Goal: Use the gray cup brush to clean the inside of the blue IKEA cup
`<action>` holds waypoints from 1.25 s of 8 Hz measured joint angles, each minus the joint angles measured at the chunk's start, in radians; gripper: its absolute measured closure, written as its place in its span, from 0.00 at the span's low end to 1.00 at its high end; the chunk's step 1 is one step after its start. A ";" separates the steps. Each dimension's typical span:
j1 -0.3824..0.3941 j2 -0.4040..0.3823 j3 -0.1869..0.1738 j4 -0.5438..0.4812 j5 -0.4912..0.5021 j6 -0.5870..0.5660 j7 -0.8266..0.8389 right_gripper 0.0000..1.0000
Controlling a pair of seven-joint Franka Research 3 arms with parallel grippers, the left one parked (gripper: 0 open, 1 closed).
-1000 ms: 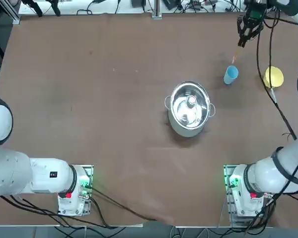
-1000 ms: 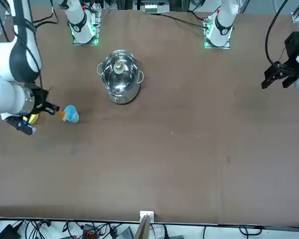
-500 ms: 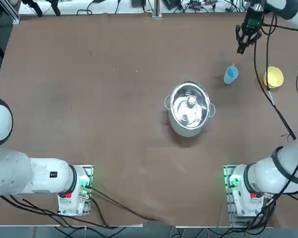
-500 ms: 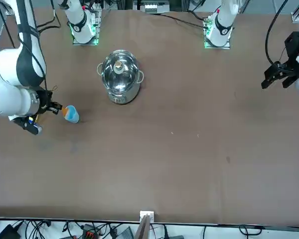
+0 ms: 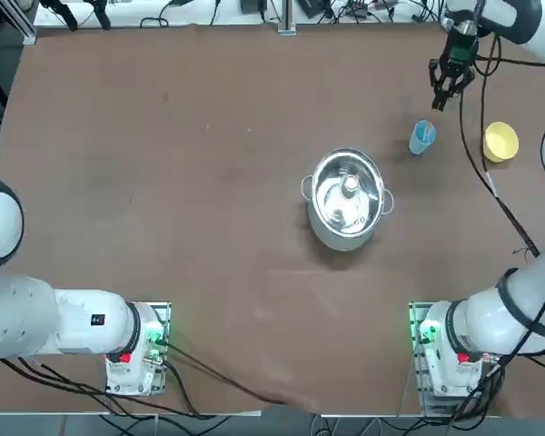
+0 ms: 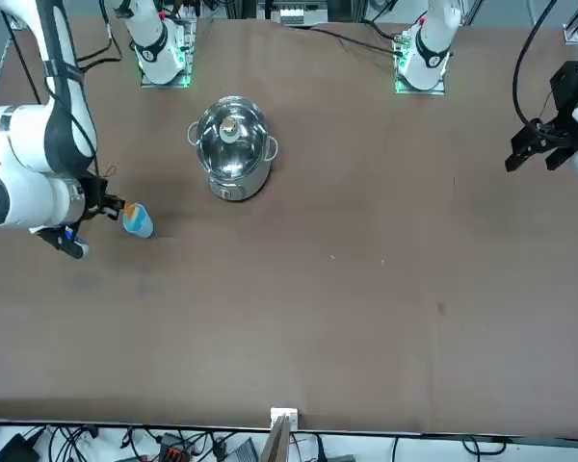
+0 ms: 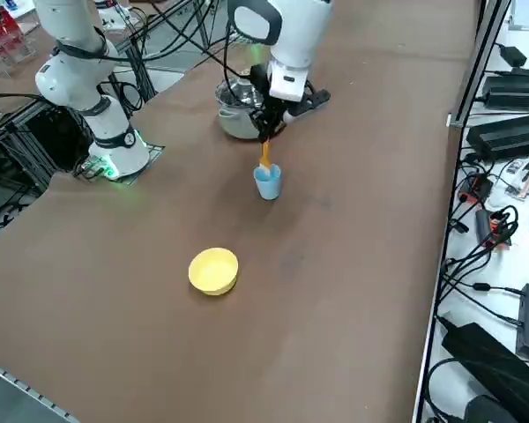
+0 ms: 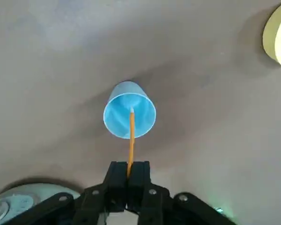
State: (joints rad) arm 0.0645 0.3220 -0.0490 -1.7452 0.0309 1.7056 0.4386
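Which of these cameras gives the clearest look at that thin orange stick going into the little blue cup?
The right wrist view: the brush runs from the shut right gripper into the blue cup. The right side view shows it as a short orange stub above the cup, the front view as a speck, and the top view hardly at all.

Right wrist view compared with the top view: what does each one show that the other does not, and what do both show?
Only the right wrist view shows the brush tip reaching inside the blue cup, with the right claw shut on its handle. Only the top view shows the whole steel pot, standing apart from the cup. Both show the blue cup and the yellow cup.
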 joint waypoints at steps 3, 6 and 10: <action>-0.009 0.014 -0.005 -0.003 -0.010 0.042 0.000 0.97; -0.006 0.025 -0.003 0.003 -0.009 0.059 0.001 0.97; 0.001 0.027 0.007 0.007 -0.008 0.065 0.036 0.97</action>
State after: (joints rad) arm 0.0659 0.3486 -0.0419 -1.7383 0.0230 1.7704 0.4744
